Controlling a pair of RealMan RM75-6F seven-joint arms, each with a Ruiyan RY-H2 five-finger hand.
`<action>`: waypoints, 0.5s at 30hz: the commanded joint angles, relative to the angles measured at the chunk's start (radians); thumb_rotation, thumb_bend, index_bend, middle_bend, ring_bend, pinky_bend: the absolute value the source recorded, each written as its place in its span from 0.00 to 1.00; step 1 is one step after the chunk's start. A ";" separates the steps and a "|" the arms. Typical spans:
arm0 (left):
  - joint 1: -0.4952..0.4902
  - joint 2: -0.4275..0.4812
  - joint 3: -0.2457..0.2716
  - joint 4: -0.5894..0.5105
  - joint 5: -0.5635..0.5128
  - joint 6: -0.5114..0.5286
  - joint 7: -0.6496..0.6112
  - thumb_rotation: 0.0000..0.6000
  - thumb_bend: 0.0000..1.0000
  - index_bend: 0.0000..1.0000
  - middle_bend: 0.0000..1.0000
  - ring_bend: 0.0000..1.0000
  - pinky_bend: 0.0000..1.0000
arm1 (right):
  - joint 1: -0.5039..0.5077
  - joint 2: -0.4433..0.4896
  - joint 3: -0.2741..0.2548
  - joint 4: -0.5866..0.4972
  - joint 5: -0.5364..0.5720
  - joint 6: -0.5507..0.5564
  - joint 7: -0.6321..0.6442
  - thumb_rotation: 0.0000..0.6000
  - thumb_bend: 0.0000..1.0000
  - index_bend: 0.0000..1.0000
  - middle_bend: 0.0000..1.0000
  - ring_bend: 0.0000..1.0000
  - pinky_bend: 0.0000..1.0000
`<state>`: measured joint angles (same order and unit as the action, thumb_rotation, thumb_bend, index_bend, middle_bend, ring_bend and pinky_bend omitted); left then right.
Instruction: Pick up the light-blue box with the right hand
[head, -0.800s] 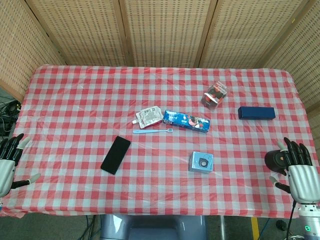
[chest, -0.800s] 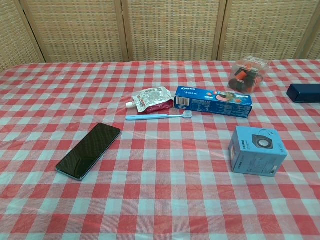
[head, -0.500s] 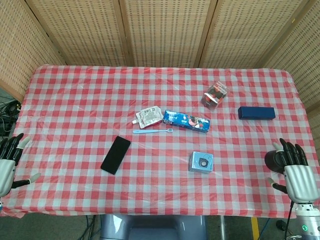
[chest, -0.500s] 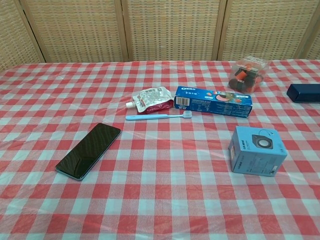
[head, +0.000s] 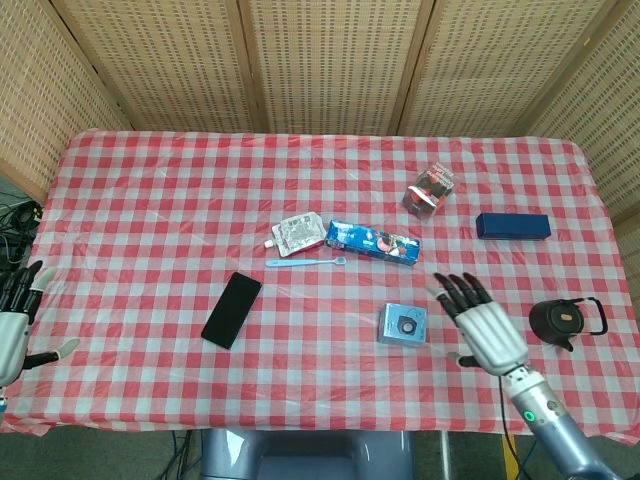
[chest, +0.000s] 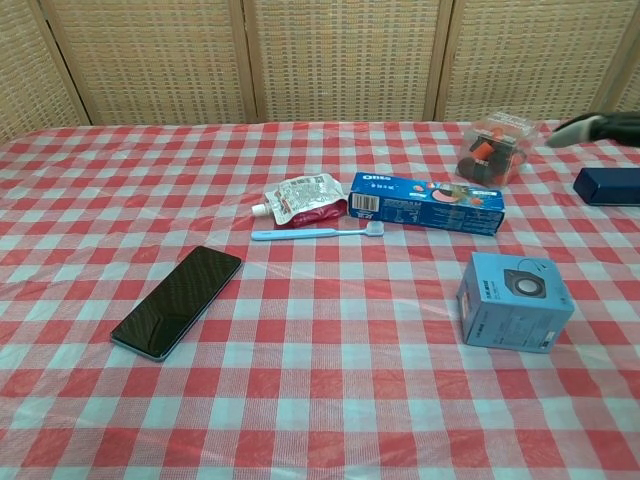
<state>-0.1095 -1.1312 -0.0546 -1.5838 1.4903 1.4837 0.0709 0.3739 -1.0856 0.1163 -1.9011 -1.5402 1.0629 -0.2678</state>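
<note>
The light-blue box (head: 403, 324) with a round speaker picture lies on the checked cloth, front centre-right; the chest view shows the box (chest: 514, 301) at right. My right hand (head: 482, 326) hovers just right of it, fingers spread, holding nothing, not touching the box. In the chest view only a fingertip (chest: 585, 126) of that hand shows at the upper right edge. My left hand (head: 14, 320) stays open at the table's left front edge, far from the box.
A black phone (head: 232, 309), light-blue toothbrush (head: 306, 262), red pouch (head: 299, 233), blue Oreo box (head: 371, 243), clear tub (head: 429, 189) and dark blue case (head: 512, 226) lie about. A black kettle (head: 562, 322) stands right of my right hand.
My right hand has moved left from the table's right edge to just beside the light-blue box, uncovering the black kettle. The left hand has barely shifted.
</note>
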 joint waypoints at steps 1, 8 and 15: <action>-0.003 -0.005 -0.006 0.002 -0.013 -0.007 0.009 1.00 0.00 0.00 0.00 0.00 0.00 | 0.192 -0.032 0.078 -0.132 0.211 -0.223 -0.175 1.00 0.00 0.00 0.00 0.00 0.00; -0.010 -0.013 -0.012 0.007 -0.030 -0.019 0.029 1.00 0.00 0.00 0.00 0.00 0.00 | 0.395 -0.220 0.077 -0.063 0.562 -0.250 -0.520 1.00 0.00 0.00 0.02 0.00 0.00; -0.015 -0.016 -0.017 0.013 -0.047 -0.033 0.027 1.00 0.00 0.00 0.00 0.00 0.00 | 0.550 -0.377 0.034 -0.016 0.931 -0.096 -0.784 1.00 0.00 0.05 0.08 0.02 0.00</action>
<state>-0.1237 -1.1477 -0.0715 -1.5707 1.4441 1.4517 0.0984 0.8069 -1.3521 0.1721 -1.9502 -0.7942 0.8821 -0.8884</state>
